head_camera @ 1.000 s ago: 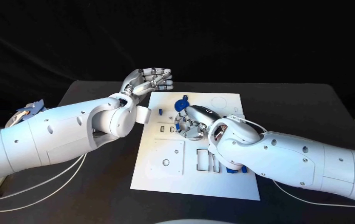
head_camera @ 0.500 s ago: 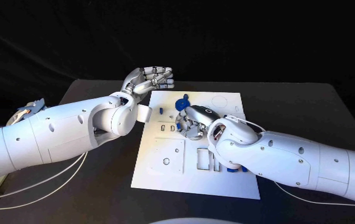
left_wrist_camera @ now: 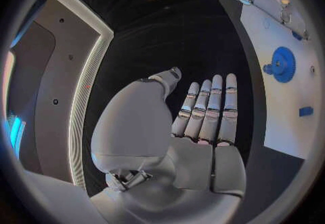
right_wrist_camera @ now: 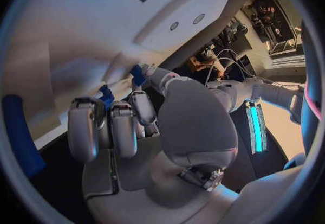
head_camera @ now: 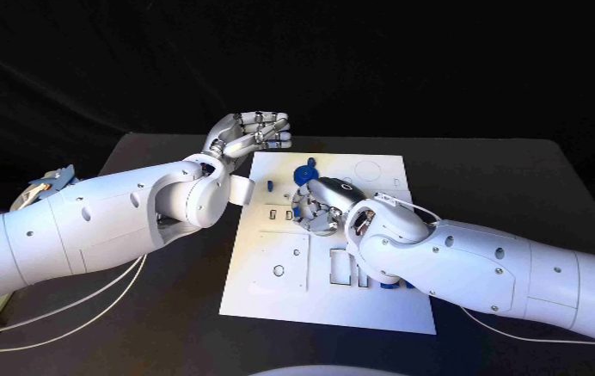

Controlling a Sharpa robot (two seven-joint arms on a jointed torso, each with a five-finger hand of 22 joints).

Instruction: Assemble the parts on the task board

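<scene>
Right hand (head_camera: 322, 204) low over task board (head_camera: 372, 307)

The left robot hand (head_camera: 252, 135) hangs raised and empty, while the right robot hand (head_camera: 320, 205) curls downward.

You have open table (head_camera: 149, 307) on both sides of the task board (head_camera: 285, 294). The right hand (head_camera: 320, 206) and its arm cover the board's middle and right side. The left hand (head_camera: 252, 132) hangs beyond the far left corner, near the blue gear (head_camera: 305, 173).
</scene>
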